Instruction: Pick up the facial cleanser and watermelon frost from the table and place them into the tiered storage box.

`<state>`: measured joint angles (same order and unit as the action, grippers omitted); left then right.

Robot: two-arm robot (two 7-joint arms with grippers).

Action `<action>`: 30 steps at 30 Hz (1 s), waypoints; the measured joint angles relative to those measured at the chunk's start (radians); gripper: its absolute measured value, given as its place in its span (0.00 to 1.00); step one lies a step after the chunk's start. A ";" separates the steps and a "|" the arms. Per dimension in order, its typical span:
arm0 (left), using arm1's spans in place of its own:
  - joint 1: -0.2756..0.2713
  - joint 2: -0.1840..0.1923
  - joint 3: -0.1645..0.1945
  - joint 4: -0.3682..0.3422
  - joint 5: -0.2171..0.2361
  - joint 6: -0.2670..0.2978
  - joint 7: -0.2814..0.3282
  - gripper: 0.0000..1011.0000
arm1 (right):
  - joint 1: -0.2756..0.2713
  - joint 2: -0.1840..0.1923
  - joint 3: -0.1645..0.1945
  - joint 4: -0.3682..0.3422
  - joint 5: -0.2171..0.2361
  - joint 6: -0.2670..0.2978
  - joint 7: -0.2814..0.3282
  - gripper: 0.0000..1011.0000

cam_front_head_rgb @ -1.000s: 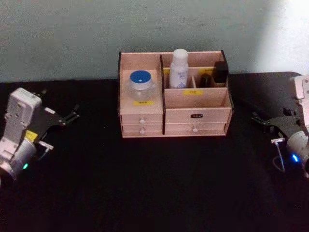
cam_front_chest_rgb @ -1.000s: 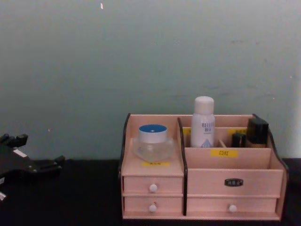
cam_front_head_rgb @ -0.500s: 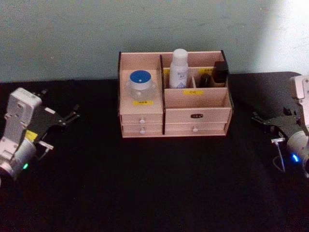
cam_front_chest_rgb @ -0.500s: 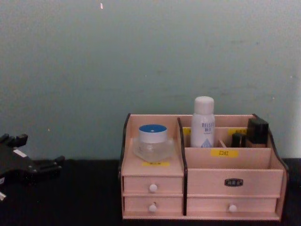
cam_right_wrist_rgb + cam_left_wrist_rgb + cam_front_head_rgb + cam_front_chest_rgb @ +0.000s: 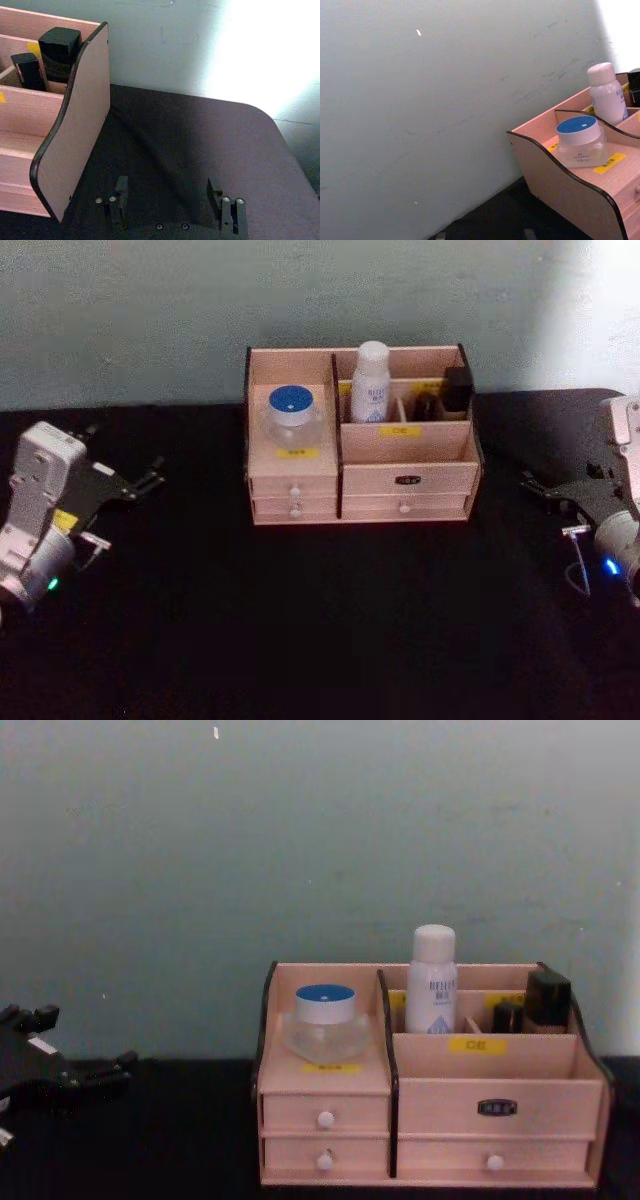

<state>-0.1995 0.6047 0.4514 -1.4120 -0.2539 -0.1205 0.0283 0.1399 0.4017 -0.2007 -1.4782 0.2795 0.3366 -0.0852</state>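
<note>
Watermelon frost [image 5: 290, 411] and facial cleanser [image 5: 371, 382] remain unmoved in storage box [image 5: 405, 478].

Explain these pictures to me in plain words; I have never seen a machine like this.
This is a two-armed robot at a black table. One picture looks down from its head, one looks across from its chest, and two come from cameras on its wrists. The left hand sits far left and the right hand far right, both open and holding nothing. Between them stands a pink tiered storage box with small drawers. The white facial cleanser stands upright in a back compartment, and the blue-lidded watermelon frost jar sits on the left tier. Two small dark containers stand at the right.
</note>
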 joint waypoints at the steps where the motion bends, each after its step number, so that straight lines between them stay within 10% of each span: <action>1: 0.000 0.000 0.000 0.000 0.000 0.000 0.000 0.99 | 0.000 0.000 0.000 0.000 0.000 0.000 0.000 0.99; 30: 0.000 0.000 0.000 0.000 0.000 0.000 0.000 0.99 | 0.000 0.000 0.000 0.000 0.000 0.000 0.000 0.99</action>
<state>-0.1995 0.6047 0.4514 -1.4120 -0.2539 -0.1205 0.0283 0.1400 0.4016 -0.2007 -1.4781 0.2794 0.3367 -0.0852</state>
